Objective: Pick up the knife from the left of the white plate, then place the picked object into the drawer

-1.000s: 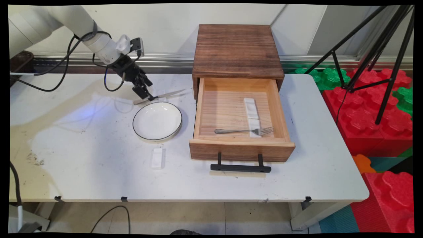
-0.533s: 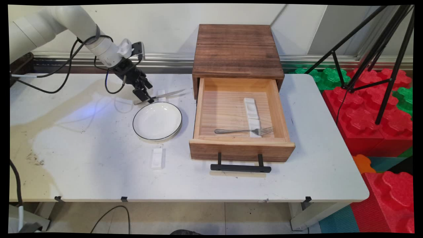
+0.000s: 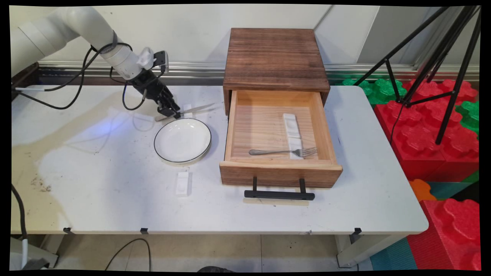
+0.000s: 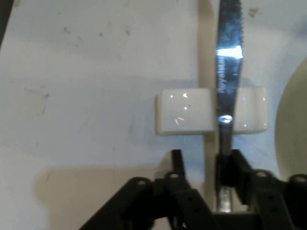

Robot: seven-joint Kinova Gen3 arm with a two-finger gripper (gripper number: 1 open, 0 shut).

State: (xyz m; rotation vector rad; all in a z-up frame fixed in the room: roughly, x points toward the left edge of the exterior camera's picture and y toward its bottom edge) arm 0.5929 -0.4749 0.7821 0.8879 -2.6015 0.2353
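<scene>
Knife [image 4: 227, 57], serrated and shiny, lies across white rest [image 4: 184, 111].

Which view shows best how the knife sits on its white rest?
The hand view: the knife crosses over the white rest, serrated edge visible, between the gripper's fingers. The main view shows the knife only as a thin sliver behind the plate.

Arm reaches down-right; pincer [image 4: 204, 160] parted, low over table.
</scene>
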